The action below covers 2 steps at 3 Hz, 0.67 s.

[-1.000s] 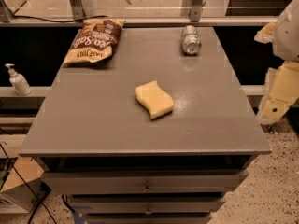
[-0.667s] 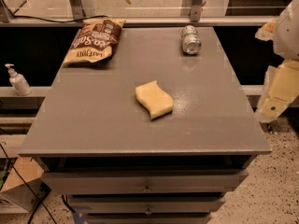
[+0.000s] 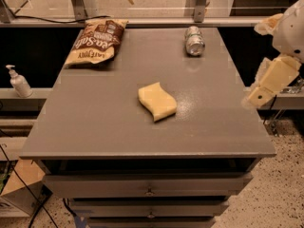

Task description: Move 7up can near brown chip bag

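Brown chip bag [image 3: 96, 42]: lying flat, back-left of the yellow sponge [image 3: 157, 101].
7up can [image 3: 194, 40]: on its side, back-right of the sponge, well apart from the bag.
Gripper [image 3: 268, 84]: far right of the sponge, carrying nothing; it stands fully open.
Progress: nothing done; reach, grasp and carry all remain.

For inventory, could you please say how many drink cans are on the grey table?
1: the silver-and-green metal 7up can lies on its side at the grey table's far right; none looks hidden. The gripper hangs beyond its right edge.

arm [image 3: 290, 28]: far right, raised | gripper [image 3: 266, 87]: below it, angled down-left
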### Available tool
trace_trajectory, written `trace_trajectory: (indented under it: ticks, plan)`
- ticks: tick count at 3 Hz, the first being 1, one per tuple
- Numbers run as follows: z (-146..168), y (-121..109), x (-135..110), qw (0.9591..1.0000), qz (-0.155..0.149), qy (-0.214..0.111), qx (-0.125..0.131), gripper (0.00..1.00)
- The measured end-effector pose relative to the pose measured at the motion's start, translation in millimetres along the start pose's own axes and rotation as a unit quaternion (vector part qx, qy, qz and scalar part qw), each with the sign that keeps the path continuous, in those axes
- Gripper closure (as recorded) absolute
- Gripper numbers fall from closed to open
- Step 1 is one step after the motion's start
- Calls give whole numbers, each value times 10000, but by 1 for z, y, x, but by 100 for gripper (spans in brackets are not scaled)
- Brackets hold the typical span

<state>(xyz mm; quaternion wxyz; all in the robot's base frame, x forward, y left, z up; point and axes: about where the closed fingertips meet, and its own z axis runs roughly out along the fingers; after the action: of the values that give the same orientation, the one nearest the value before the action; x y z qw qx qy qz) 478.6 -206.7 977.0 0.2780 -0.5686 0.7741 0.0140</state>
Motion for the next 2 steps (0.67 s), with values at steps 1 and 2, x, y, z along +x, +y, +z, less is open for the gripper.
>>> trace_trajectory:
  ticks: [1, 2]
  plan:
    - [17, -24, -9, 9993, 61, -368, 50, 0]
    - [38, -57, -13, 9976, 295, -630, 51, 0]
